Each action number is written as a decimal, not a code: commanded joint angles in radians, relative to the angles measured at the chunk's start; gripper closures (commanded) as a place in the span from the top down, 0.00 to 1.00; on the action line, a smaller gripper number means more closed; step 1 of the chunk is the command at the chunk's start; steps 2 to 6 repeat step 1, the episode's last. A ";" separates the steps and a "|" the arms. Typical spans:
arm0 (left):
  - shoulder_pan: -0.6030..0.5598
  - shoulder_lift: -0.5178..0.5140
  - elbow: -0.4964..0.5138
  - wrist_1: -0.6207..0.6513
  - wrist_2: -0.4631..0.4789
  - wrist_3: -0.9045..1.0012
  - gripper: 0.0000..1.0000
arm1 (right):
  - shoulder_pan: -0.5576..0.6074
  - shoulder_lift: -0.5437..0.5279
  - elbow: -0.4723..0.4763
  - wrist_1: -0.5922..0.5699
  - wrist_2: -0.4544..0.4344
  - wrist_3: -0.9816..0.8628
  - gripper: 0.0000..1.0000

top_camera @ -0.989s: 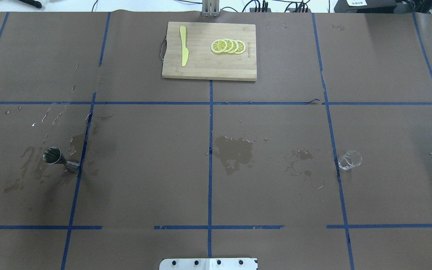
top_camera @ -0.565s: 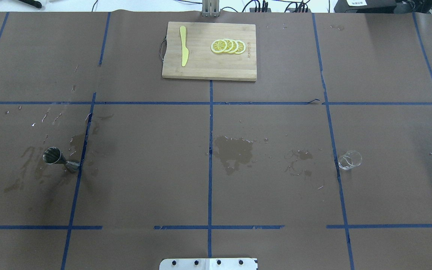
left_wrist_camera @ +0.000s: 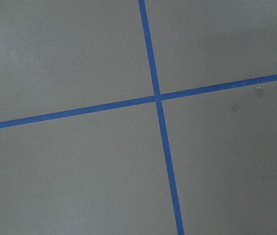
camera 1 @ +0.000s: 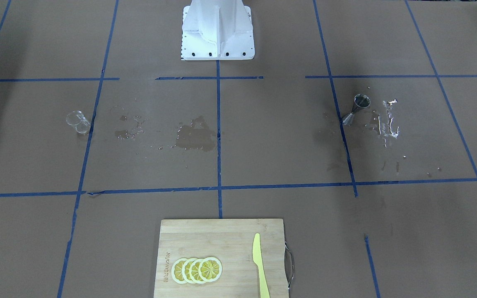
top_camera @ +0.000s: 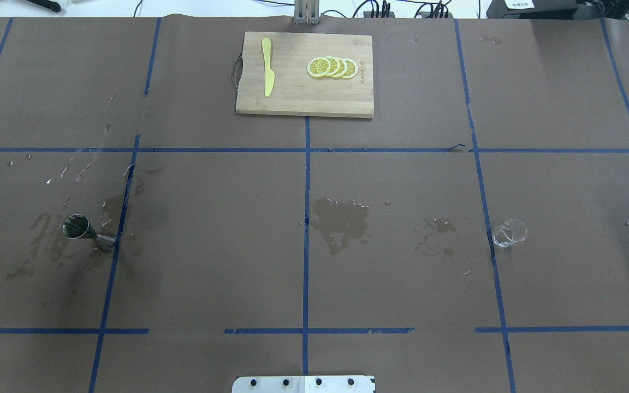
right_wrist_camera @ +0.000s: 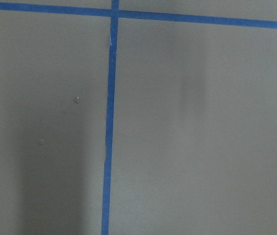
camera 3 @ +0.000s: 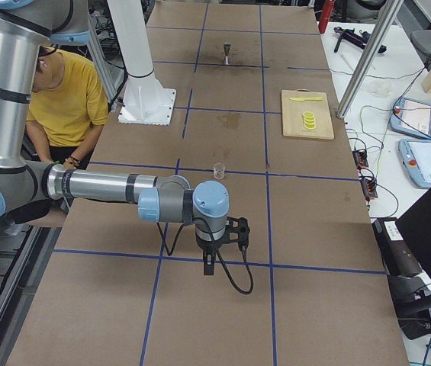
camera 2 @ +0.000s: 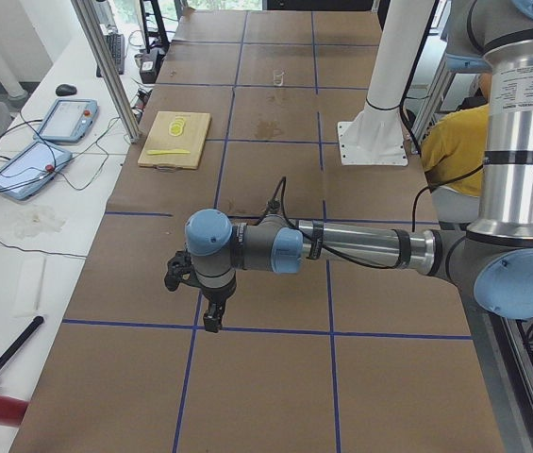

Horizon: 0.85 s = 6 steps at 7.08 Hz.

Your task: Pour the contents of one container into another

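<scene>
nothing moved | beaker (top_camera: 509,233), jigger (top_camera: 86,232) upright, apart; contents unclear | left gripper (camera 2: 212,321), right gripper (camera 3: 208,265): open, empty

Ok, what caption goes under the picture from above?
Clear cup and steel jigger stand far apart on a wet-stained table; lemon slices and a knife lie on the board.

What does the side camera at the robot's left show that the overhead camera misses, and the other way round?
Only the side view shows the left arm and left gripper above the table, and a person in yellow. Only the overhead view plainly shows the steel jigger; I cannot pick it out from the side. Both show the clear beaker, the cutting board and its lemon slices.
</scene>
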 commanded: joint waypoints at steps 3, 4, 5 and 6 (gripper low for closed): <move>0.000 0.001 0.000 0.000 0.000 0.000 1.00 | 0.000 -0.002 0.000 0.000 0.000 0.000 1.00; 0.000 0.001 0.000 0.000 0.000 0.000 1.00 | 0.000 -0.002 0.000 0.000 0.000 0.000 1.00; 0.000 0.001 0.000 0.000 0.000 0.000 1.00 | 0.000 -0.002 0.000 0.000 0.000 0.000 1.00; 0.000 0.001 0.000 0.000 0.000 0.000 1.00 | 0.000 -0.002 0.000 0.000 0.000 0.000 1.00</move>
